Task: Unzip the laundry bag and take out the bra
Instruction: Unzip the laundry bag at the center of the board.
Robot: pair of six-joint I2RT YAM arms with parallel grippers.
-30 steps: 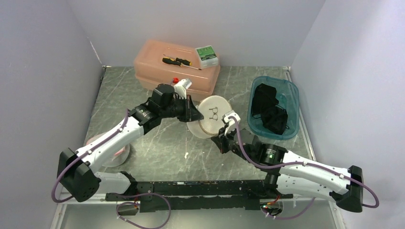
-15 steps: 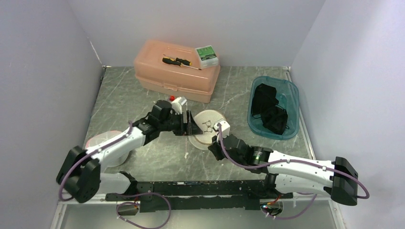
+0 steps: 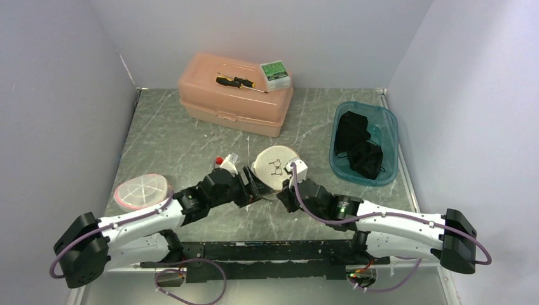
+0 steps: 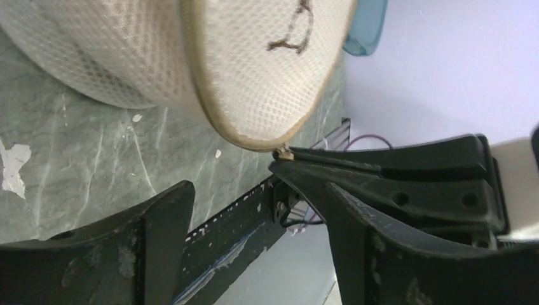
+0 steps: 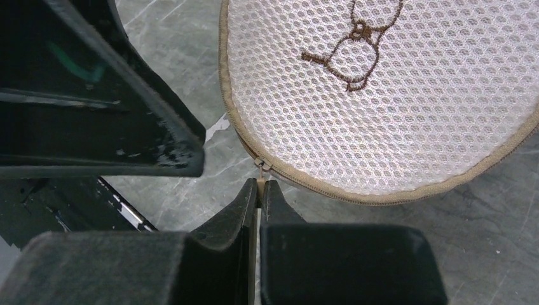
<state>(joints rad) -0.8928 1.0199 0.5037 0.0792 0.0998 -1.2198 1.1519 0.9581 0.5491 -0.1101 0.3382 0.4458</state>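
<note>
Top view, laundry bag: the round white mesh laundry bag lies on the desk at the centre of the frame, between the two arm tips.
Top view, left end effector: the left end effector sits low at the bag's lower-left rim.
Top view, right end effector: the right end effector meets the bag's lower edge, just beside the left one.
Top view, surroundings: a pink box stands at the upper centre and a teal bin of dark cloth at the right.
Left wrist view, left end effector: the left end effector is spread wide and holds nothing; the laundry bag fills the upper frame, its tan rim just above the gap.
Right wrist view, right end effector: the right end effector is pinched tight on the tan zipper pull at the lower-left rim of the laundry bag.
Right wrist view, zipper: the seam in view looks closed.
Bra: not visible; presumably inside the bag.
Step in hand: the very start of unzipping, by my reading.
Next move: the left end effector likely needs to clamp the rim as a brace while the right draws the pull along the curved seam.
</note>
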